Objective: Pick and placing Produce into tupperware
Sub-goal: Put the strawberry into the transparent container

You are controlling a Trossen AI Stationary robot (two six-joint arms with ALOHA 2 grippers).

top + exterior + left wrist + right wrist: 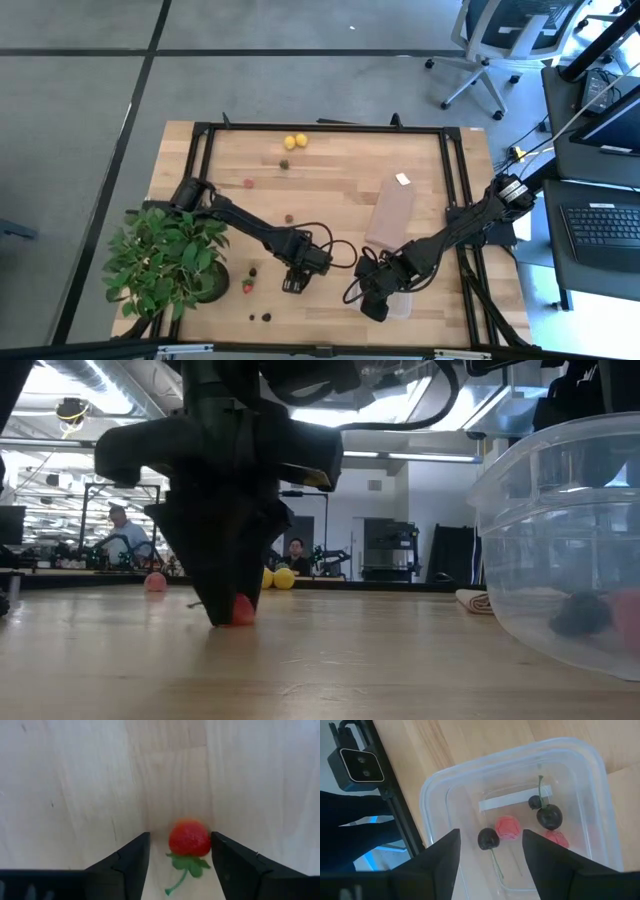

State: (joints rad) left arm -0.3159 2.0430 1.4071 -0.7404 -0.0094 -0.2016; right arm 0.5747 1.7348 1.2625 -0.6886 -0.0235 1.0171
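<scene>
Nearest the low camera: clear tupperware [560,550] at the desk's [340,190] front edge, toward the right, holding dark cherry-like pieces [549,816] and red pieces [507,827]. Right pincer [490,865] hovering just above it, fingers spread, nothing between them. Just left of that, left pincer [180,865] down at the wood, fingers spread either side of a red strawberry-like piece [189,838] with a green stem, one finger touching or nearly touching it, not yet pinched. Farther left, more produce scattered near the potted plant [165,265]: a red piece [247,287], dark pieces [260,317]. Mid-desk, flat folded pinkish-tan cloth with a small white tag [402,179] beside its far end, plus lone red [249,184] and dark [288,217] pieces. Far edge: two yellow lemon-like pieces [295,141]. Beyond the desk, an office chair [500,45]; people in the room behind.
</scene>
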